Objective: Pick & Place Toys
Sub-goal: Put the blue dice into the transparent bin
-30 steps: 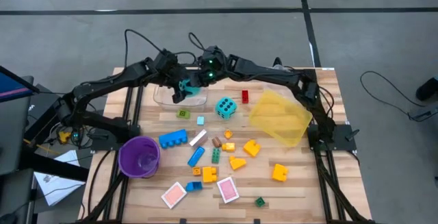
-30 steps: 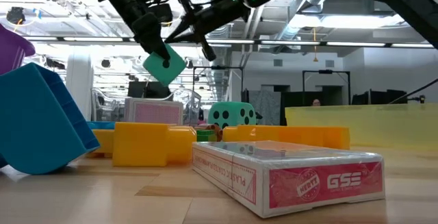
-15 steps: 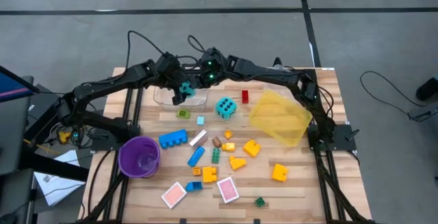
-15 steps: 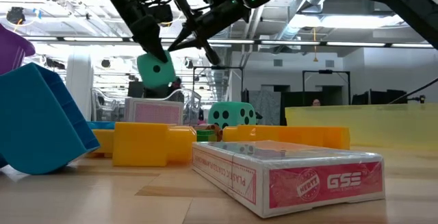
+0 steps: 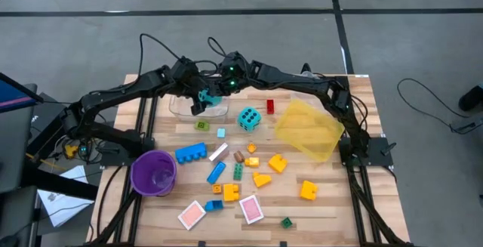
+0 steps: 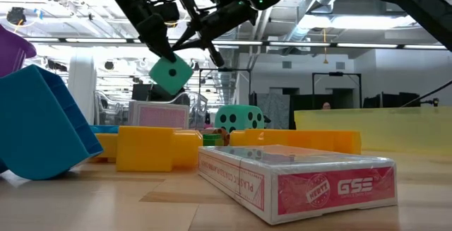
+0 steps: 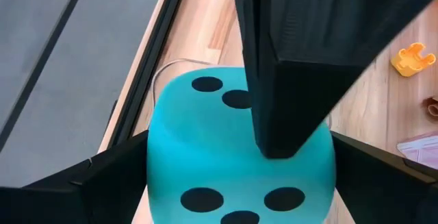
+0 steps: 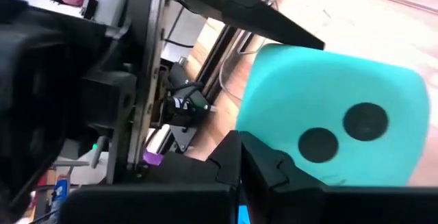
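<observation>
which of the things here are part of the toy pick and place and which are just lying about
Part of the job:
- cyan die held up between the left hand and right hand
- second cyan die on the table
- scattered bricks, such as the blue brick
- pink cards

Just lying about:
- purple cup
- yellow bin
- clear tray

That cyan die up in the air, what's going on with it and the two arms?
The left claw holds a cyan die in the air above the clear container at the table's far side. The right claw is right beside it; whether it touches the die cannot be told. A second cyan die, bricks and pink cards lie on the table, beside the yellow bin and purple cup.
</observation>
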{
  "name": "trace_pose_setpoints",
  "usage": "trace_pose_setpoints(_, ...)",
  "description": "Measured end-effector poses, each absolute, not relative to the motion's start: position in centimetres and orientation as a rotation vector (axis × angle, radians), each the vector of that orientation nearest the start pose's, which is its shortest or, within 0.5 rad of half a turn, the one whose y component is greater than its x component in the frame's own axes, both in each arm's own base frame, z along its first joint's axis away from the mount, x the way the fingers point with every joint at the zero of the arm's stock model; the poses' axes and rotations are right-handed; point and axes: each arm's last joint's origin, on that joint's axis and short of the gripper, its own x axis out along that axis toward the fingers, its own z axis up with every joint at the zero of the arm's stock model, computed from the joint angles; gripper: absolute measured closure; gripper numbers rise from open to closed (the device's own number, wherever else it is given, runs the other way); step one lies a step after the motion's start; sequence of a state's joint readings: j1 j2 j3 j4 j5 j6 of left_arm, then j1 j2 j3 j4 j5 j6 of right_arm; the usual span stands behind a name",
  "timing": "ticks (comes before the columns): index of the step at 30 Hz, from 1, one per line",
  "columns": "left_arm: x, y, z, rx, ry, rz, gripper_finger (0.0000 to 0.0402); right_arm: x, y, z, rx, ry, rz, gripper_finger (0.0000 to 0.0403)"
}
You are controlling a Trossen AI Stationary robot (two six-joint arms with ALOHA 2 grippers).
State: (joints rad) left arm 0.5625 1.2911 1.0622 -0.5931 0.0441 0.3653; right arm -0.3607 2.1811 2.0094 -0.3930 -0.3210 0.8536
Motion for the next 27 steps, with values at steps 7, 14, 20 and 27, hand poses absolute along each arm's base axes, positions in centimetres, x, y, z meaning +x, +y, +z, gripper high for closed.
trace_pose_setpoints(7, 22.45, 14.02, 28.89, 0.093, 0.875, 0.338, 0.0002, 47.03, -16.92, 28.07, 1.020, 0.547, -0.312, 0.0403)
trace_pose_setpoints(14, 22.57, 14.08, 29.01, 0.089, 0.851, 0.333, 0.0002, 46.98, -16.95, 27.96, 0.996, 0.554, -0.323, 0.0403)
trace_pose_setpoints(20, 22.59, 13.92, 28.96, 0.068, 0.843, 0.288, 0.0002, 47.21, -16.71, 28.17, 0.982, 0.542, -0.279, 0.0403)
trace_pose_setpoints(27, 22.54, 13.83, 28.88, 0.056, 0.850, 0.276, 0.0002, 47.03, -16.55, 27.89, 0.979, 0.579, -0.289, 0.0403)
